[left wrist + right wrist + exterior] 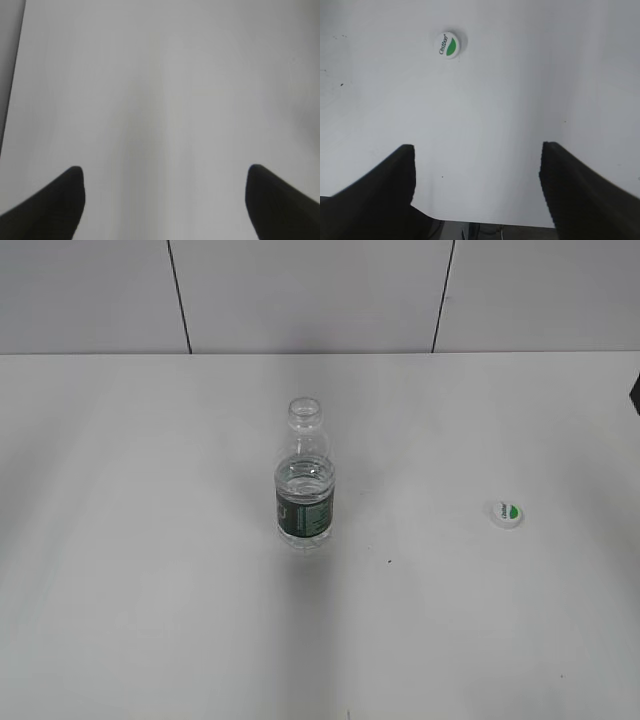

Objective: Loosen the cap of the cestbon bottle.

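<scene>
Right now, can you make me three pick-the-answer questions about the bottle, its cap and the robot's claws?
1. Where is the cap?
A. Screwed on the bottle
B. Lying on the table to the right of the bottle
C. Held in a claw

2. What colour is the band around the bottle?
A. Dark green
B. Red
C. Yellow

3. How is the right gripper?
A. Shut on the cap
B. Shut on the bottle
C. Open, holding nothing

Answers:
1 B: the exterior view shows the cap flat on the table, apart from the bottle, whose mouth is bare.
2 A: the label low on the bottle is dark green.
3 C: the right wrist view shows its jaws wide apart over bare table, the cap far ahead of them.
</scene>
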{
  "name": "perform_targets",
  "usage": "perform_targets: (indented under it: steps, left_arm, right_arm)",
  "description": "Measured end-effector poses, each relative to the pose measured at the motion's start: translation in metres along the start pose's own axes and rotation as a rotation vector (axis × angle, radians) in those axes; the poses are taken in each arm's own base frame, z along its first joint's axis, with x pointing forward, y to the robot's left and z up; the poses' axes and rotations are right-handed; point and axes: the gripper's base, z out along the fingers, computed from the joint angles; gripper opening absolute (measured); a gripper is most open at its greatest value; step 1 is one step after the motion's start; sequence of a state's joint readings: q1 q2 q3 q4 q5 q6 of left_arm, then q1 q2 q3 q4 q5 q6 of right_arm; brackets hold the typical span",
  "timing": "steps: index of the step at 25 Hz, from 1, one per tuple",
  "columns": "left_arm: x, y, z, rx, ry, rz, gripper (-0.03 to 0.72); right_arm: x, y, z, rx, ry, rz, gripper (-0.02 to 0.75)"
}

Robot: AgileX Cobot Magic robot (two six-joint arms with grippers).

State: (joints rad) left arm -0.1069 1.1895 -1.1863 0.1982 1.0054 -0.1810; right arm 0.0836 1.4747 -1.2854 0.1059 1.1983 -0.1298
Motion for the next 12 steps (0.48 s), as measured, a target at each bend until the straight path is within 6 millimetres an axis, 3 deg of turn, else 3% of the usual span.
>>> perform_targets:
  steps: [4,12]
  left_arm:
    - [0.017,0.005,-0.02,0.004,-0.053,-0.004,0.587]
    - [0.076,0.012,-0.042,0.013,-0.126,-0.005,0.58]
  right_arm:
    - [0.01,0.003,-0.024,0.005,-0.061,-0.009,0.588]
    - [0.028,0.009,-0.061,0.017,-0.175,-0.024,0.588]
